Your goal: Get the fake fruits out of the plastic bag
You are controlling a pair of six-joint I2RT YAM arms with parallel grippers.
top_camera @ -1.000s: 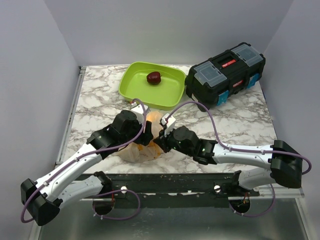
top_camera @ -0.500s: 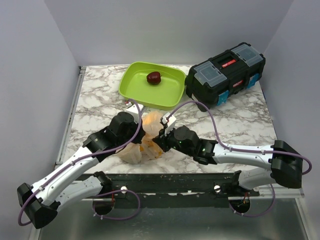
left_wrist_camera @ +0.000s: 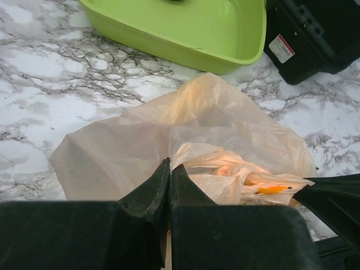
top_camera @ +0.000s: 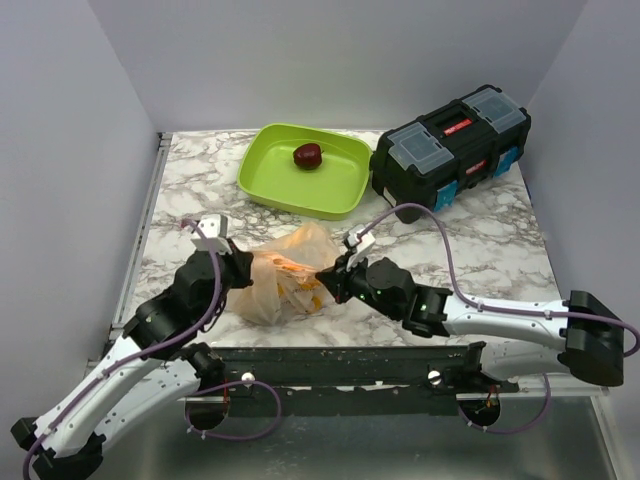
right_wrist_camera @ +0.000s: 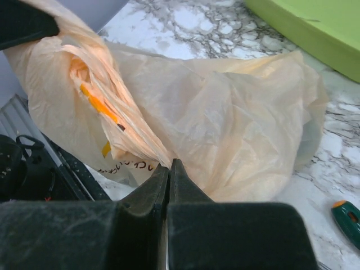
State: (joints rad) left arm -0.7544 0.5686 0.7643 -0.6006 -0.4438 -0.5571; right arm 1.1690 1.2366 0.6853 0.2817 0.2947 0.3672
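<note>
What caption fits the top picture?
Left hand and right hand pinch the plastic bag; one fruit sits in the green tray.

The left fingers (left_wrist_camera: 154, 190), open a second ago, have snapped shut on the bag (top_camera: 285, 275). The left arm (top_camera: 150, 330) has swung from the middle of the bench (top_camera: 480, 230) out toward its left side — dragging the plastic with it. The right fingers (right_wrist_camera: 153, 188), pinching the opposite edge, have eased slightly right. The bag, earlier a bunched lump half hidden under the two arms, now lies stretched wide between them — orange showing inside.
</note>
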